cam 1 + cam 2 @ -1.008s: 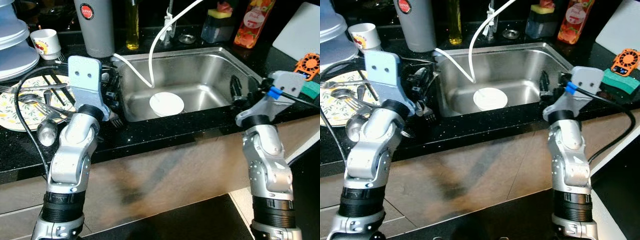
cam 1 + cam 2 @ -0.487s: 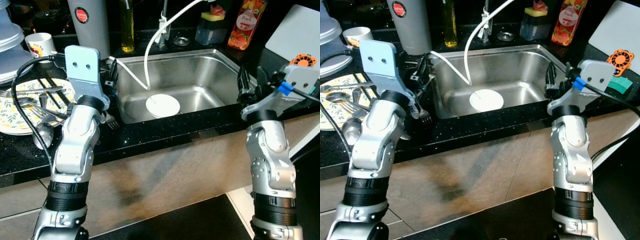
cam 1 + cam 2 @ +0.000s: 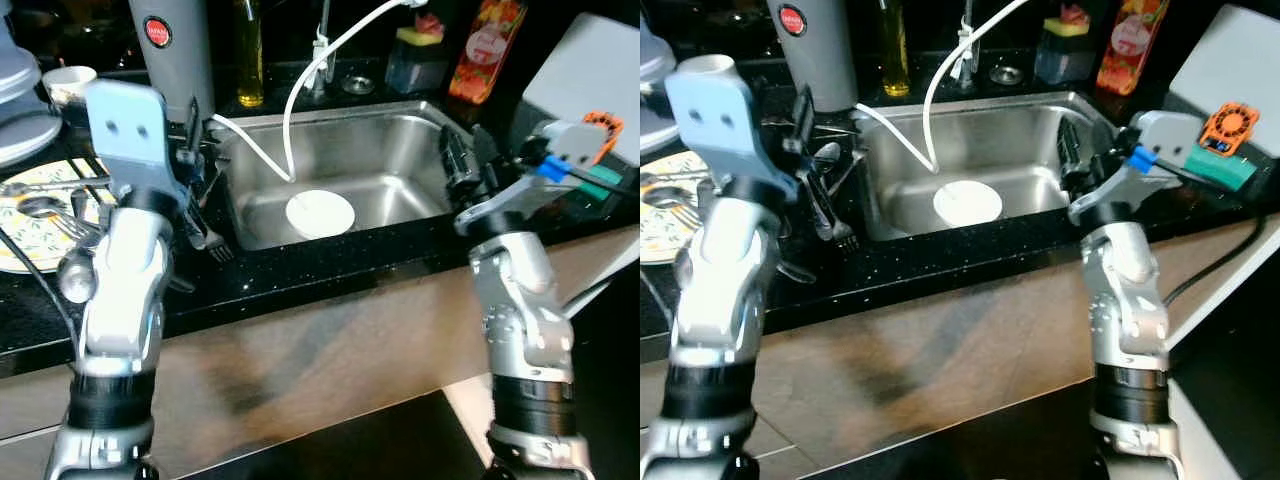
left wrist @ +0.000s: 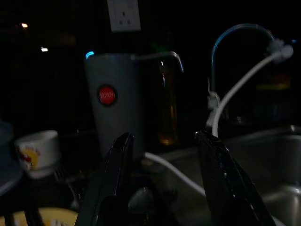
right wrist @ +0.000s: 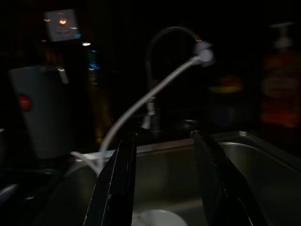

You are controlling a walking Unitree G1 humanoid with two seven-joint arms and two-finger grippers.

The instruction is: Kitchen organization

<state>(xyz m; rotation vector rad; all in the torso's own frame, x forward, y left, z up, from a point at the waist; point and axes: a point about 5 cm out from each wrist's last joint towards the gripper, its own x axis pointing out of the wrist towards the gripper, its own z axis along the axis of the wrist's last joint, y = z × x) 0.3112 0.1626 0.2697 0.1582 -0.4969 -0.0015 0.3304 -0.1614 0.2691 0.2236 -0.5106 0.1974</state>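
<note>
Both jaws wide and empty: left gripper (image 4: 164, 181) risks snagging the white hose (image 3: 300, 75); right gripper (image 5: 162, 181) hovers over the sink (image 3: 395, 130).

White bowl (image 3: 968, 203) lying in steel sink (image 3: 1040, 135), white hose (image 3: 930, 110) dangling above. Left end effector (image 3: 815, 190) hovering over black surface (image 3: 940, 260) beside sink, fingers apart; right end effector (image 3: 1077, 150) hanging at sink's right rim, fingers apart. Patterned plate (image 3: 660, 215) sitting far left.

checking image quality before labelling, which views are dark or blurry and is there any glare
Both wrist views are very dark; the right wrist view is also soft, with the faucet smeared. The eye views are well lit, with glare on the sink wall and slight blur on the left gripper.
</note>
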